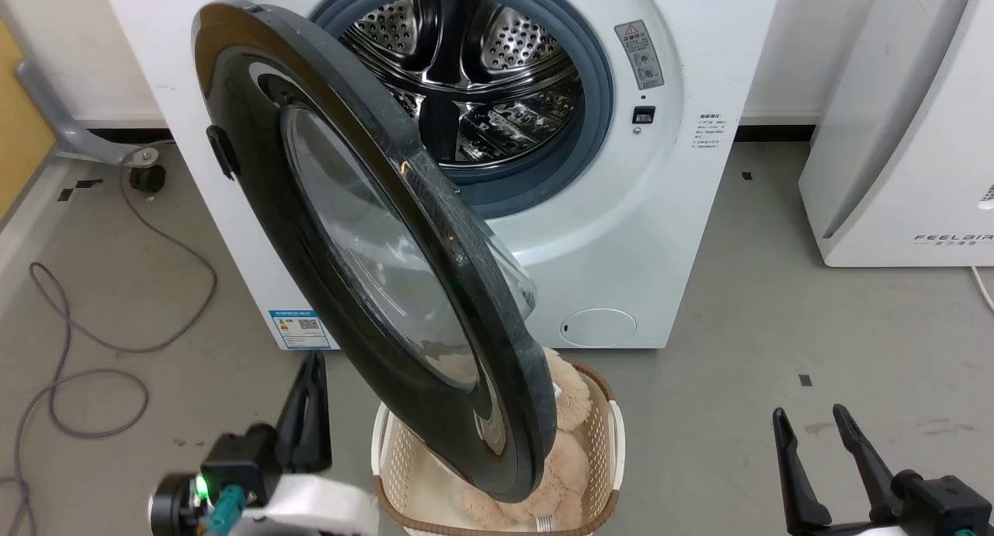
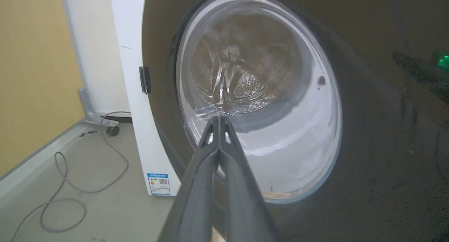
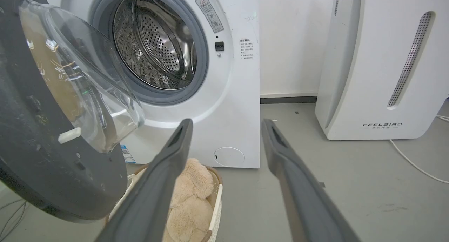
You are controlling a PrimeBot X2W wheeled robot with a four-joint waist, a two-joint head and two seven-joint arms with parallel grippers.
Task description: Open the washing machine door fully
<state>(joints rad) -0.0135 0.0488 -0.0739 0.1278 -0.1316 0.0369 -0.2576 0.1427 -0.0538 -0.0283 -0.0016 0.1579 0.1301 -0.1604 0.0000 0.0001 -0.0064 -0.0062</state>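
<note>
Pressed together, the jaws of the left gripper (image 2: 219, 120) point at the outer glass of the washing machine door (image 1: 365, 241), which stands part-open from the left edge of the washing machine (image 1: 621, 233), over a basket (image 1: 614, 443), while the right gripper (image 1: 808, 413) holds its jaws spread.

Left gripper (image 1: 314, 363): two long, tapering matte-black fingers (image 1: 305, 431) on a black wrist block (image 1: 237, 462) with a glowing green light (image 1: 202, 485), a teal plug (image 1: 221, 513) and a white forearm shell (image 1: 318, 505). Right gripper (image 1: 810, 413): matching black fingers.
</note>
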